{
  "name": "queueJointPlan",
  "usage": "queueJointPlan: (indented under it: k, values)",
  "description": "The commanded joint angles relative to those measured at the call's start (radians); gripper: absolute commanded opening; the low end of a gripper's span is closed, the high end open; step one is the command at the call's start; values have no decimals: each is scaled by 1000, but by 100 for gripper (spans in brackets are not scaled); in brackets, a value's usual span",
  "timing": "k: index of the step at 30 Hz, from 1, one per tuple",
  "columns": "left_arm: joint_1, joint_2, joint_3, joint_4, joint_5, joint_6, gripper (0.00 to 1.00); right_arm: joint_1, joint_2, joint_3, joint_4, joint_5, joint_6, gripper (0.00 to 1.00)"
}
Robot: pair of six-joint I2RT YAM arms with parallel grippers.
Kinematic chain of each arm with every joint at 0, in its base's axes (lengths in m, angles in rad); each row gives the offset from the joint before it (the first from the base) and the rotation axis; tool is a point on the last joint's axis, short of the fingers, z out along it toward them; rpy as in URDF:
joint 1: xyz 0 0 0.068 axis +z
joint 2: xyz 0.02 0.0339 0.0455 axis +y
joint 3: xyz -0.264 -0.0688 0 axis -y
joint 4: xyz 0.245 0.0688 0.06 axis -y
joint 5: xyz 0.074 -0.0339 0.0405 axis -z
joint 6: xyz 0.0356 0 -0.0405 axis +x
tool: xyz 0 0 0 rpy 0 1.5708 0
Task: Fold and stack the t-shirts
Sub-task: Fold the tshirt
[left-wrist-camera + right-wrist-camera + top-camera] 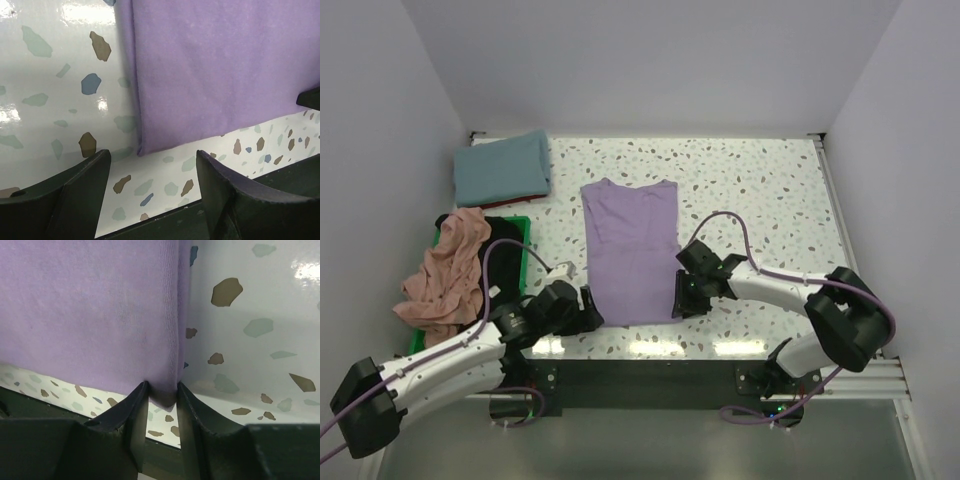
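The lavender t-shirt (630, 250) lies flat in a long narrow fold at the table's middle, hem toward the arms. My left gripper (588, 308) is open just short of the hem's left corner (142, 147), its fingers (80, 190) apart over bare table. My right gripper (682, 300) has both fingers (135, 405) pressed against the hem's right corner (165, 395), which is bunched between them. A folded teal t-shirt (503, 167) rests at the back left. A crumpled salmon t-shirt (445, 275) and a black one (510, 232) lie in the bin.
The green plastic bin (523, 222) stands at the left edge beside the left arm. White walls close in the speckled table (770, 190) on three sides. A black rail (640, 380) runs along the near edge.
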Motion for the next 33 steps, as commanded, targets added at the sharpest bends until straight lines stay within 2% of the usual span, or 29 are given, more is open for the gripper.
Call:
queueJointPlan:
  k: [1,2,6,11,18,25,33]
  values:
    - [4,-15,-24,-9,-9,-33,73,8,35,-23,22,31,8,31]
    - [6,-13,-28,-4,-6,-33,73,8,36,-18,15,31,8,27]
    - [4,25,-44,14,8,-42,68,7,41,-15,-2,36,5,26]
    - [4,48,-51,19,-1,-50,63,8,36,-18,-11,40,7,26]
    - [4,70,-59,16,-4,-53,50,8,33,-16,-16,42,10,26]
    - [3,93,-58,20,2,-50,43,10,32,-21,-24,42,10,26]
    - [4,122,-56,36,27,-41,37,10,16,-24,-54,57,16,38]
